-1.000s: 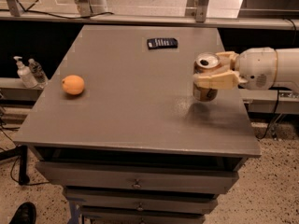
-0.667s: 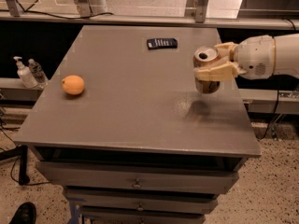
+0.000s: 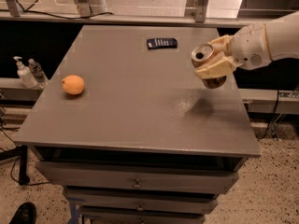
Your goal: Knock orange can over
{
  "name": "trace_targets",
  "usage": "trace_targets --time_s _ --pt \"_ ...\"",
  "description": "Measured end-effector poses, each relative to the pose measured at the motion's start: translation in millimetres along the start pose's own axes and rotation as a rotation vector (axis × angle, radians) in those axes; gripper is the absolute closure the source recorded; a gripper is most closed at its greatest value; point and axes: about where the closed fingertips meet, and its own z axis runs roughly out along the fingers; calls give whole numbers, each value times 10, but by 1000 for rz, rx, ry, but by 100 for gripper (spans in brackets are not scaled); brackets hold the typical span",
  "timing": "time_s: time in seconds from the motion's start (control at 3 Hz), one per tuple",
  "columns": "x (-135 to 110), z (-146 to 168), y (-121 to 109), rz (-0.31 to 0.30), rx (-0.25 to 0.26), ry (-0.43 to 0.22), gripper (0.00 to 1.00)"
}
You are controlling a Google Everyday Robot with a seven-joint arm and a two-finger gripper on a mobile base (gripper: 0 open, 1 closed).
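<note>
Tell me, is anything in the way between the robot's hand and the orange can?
No, nothing is. The gripper is closed right on the orange can, holding it tilted above the table. The orange fruit and the small black device lie well apart from it.

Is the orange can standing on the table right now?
No, the end effector holds the orange can tilted in the air over the table, near its right edge.

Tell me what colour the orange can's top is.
Silver, in the camera view. The gripper holds the orange can above the table's right side.
</note>
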Motion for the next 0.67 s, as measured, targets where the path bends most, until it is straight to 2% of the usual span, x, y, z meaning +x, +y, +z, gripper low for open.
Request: trace_targets --time_s 0.33,0.67 --pt "39 69 28 -68 4 128 100" --pt "67 161 110 -173 -28 266 100"
